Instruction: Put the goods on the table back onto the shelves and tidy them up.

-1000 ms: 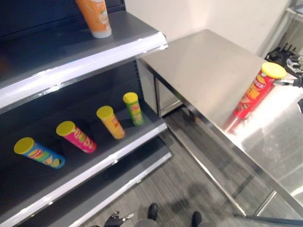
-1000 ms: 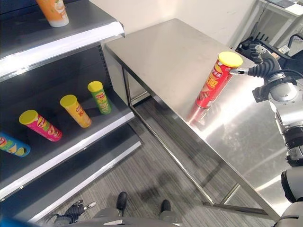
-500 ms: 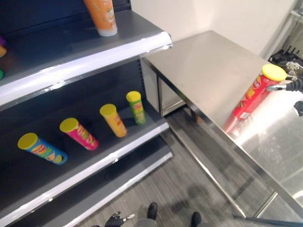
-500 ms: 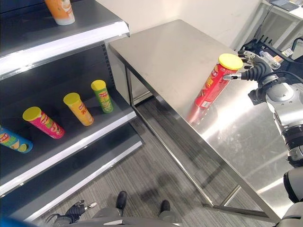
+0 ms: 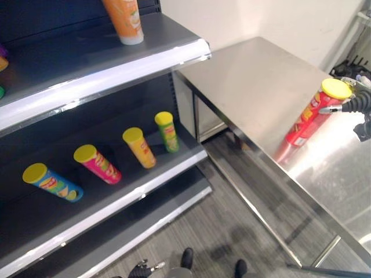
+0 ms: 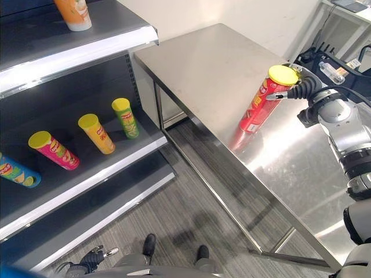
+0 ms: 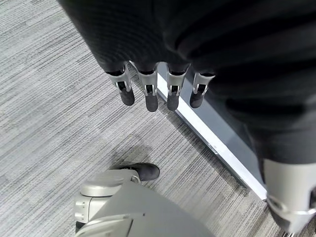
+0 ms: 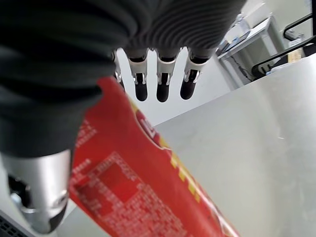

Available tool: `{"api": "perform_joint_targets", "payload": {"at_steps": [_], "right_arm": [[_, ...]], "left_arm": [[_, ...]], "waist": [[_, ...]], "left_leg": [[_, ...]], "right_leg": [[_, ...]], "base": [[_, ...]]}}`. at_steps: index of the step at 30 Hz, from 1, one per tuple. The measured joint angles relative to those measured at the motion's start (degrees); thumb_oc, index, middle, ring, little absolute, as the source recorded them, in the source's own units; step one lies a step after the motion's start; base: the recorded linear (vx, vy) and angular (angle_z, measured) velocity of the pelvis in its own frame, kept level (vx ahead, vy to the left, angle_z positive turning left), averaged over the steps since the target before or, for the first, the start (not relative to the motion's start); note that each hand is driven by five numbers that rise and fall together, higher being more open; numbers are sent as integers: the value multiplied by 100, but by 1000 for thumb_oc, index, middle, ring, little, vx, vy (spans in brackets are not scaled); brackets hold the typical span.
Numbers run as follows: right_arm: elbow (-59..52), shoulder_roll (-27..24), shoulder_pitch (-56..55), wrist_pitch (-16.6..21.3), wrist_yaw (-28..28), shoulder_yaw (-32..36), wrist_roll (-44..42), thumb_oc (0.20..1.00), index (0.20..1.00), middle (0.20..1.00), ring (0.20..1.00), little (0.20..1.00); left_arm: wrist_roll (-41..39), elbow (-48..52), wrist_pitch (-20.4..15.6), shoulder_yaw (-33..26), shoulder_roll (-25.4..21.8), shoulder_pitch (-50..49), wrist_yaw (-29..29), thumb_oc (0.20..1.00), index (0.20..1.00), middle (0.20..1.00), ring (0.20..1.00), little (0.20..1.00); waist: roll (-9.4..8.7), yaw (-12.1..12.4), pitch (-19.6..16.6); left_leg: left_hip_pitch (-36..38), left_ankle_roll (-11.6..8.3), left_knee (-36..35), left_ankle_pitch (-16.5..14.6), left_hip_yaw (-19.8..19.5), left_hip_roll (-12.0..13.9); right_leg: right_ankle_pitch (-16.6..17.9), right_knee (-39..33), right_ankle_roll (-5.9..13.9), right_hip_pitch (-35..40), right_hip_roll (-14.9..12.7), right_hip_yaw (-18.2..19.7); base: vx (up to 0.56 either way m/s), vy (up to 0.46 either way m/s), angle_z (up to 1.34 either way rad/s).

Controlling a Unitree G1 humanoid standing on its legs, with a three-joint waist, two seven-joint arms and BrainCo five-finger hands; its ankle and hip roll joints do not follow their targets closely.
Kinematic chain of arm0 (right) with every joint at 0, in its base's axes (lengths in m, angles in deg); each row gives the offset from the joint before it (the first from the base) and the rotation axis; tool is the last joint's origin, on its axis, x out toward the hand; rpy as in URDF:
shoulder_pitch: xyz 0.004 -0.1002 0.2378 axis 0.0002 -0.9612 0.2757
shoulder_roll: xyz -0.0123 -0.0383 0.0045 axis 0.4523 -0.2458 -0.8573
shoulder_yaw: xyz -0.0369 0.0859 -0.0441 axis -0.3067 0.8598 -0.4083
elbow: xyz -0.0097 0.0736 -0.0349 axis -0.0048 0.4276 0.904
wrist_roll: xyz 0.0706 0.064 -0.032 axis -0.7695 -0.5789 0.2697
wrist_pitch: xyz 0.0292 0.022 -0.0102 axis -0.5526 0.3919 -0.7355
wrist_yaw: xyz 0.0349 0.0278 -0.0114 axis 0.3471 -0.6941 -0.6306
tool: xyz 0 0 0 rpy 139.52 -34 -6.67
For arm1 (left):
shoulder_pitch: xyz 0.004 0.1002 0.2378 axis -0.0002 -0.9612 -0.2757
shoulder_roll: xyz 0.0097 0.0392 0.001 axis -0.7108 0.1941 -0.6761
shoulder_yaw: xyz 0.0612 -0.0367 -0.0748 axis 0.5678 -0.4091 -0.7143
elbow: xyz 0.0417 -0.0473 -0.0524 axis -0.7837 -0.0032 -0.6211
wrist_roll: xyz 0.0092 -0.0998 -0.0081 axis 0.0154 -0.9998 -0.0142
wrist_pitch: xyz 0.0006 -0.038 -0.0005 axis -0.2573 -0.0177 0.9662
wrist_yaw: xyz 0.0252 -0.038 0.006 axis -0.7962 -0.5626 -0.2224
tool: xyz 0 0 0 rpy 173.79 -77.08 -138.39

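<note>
Red can (image 6: 262, 107) with yellow lid stands upright on the steel table (image 6: 220, 69) near its front edge, right hand (image 6: 297, 90) beside its top with thumb and fingers (image 8: 161, 84) straddling the can, fingers straight and not yet clamped. Left hand (image 7: 158, 74) hangs low over the grey floor (image 7: 59, 113), fingers relaxed, empty. On the lower shelf (image 5: 104, 200) blue can (image 5: 51, 181), pink can (image 5: 97, 164), yellow can (image 5: 139, 147) and green can (image 5: 167, 131) line its front edge; farther, an orange can (image 5: 125, 20) stands on the upper shelf (image 5: 110, 75).
</note>
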Motion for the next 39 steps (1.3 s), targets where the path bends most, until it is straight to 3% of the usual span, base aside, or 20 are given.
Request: {"api": "perform_joint_targets", "payload": {"at_steps": [18, 19, 20, 21, 22, 30, 34, 36, 37, 39], "right_arm": [[652, 444, 479, -13, -174, -234, 321, 1000, 1000, 1000, 1000, 1000], [691, 462, 524, -39, -169, -299, 333, 931, 931, 931, 931, 931], [691, 463, 527, -39, -169, -316, 333, 689, 689, 689, 689, 689], [678, 463, 532, -42, -161, -390, 334, 558, 558, 558, 558, 558], [671, 465, 533, -41, -161, -397, 333, 200, 200, 200, 200, 200], [469, 440, 504, -117, -51, -446, 337, 200, 200, 200, 200, 200], [-988, 75, 6, -65, -44, -418, 502, 200, 200, 200, 200, 200], [-1612, -34, -489, -46, -90, 1, 642, 200, 200, 200, 200, 200], [-2845, -94, -1771, 47, -197, 1317, 963, 200, 200, 200, 200, 200], [-3655, -89, -2450, 309, -257, 2026, 1152, 200, 200, 200, 200, 200]], "left_arm": [[3, 0, -3, 21, 29, -28, 15, 1000, 1000, 1000, 1000, 1000], [4, 1, -3, 44, 28, -24, 16, 1000, 1000, 1000, 1000, 1000], [4, 1, -3, 52, 27, -24, 16, 1000, 1000, 1000, 1000, 1000], [5, 0, -3, 70, 29, -31, 16, 1000, 1000, 1000, 1000, 1000], [6, 0, -3, 74, 29, -31, 16, 1000, 1000, 1000, 1000, 1000], [10, -3, 0, 64, 28, -32, 13, 1000, 1000, 1000, 1000, 1000], [11, -1, 3, -60, 42, -53, 25, 1000, 1000, 1000, 1000, 1000], [12, 17, 2, -169, 67, -43, 34, 1000, 1000, 1000, 1000, 1000], [26, 63, 5, -463, 153, -78, 94, 1000, 1000, 1000, 1000, 1000], [63, 68, 7, -567, 176, -178, 177, 1000, 1000, 1000, 1000, 1000]], "waist": [[85, 122, -61], [84, 122, -72], [83, 122, -75], [65, 123, -116], [59, 123, -128], [26, 109, -162], [29, 61, -163], [22, 55, -166], [23, 56, -165], [37, -33, -164]], "left_leg": [[27, -2, 0, 7, -20, 3], [24, -8, -3, 2, -20, 5], [24, -8, -3, 2, -20, 5], [22, -7, -3, 2, -21, 6], [22, -7, -3, 2, -21, 6], [30, 2, 9, 11, -26, 9], [67, -10, 26, 24, -22, 24], [55, -10, 18, 24, -34, 26], [29, -13, 9, 23, -65, 18], [7, -20, -2, 16, -68, 7]], "right_leg": [[4, 0, -5, 59, 8, -17], [5, 0, -7, 59, 9, -17], [6, 0, -8, 59, 9, -17], [7, 1, -9, 59, 11, -17], [7, 0, -9, 59, 10, -17], [8, 0, -10, 59, 14, -20], [7, 0, -10, 64, 24, -16], [6, 0, -12, 64, 28, -29], [-8, 1, -18, 62, 25, -70], [-15, 0, -18, 70, 19, -76]], "base": [[0, 0, 0], [0, 0, 0], [0, 0, 0], [0, 0, 0], [0, 0, 0], [0, 0, 0], [0, 0, 0], [-25, -50, 6], [-17, -55, 9], [-22, -64, 2]]}}
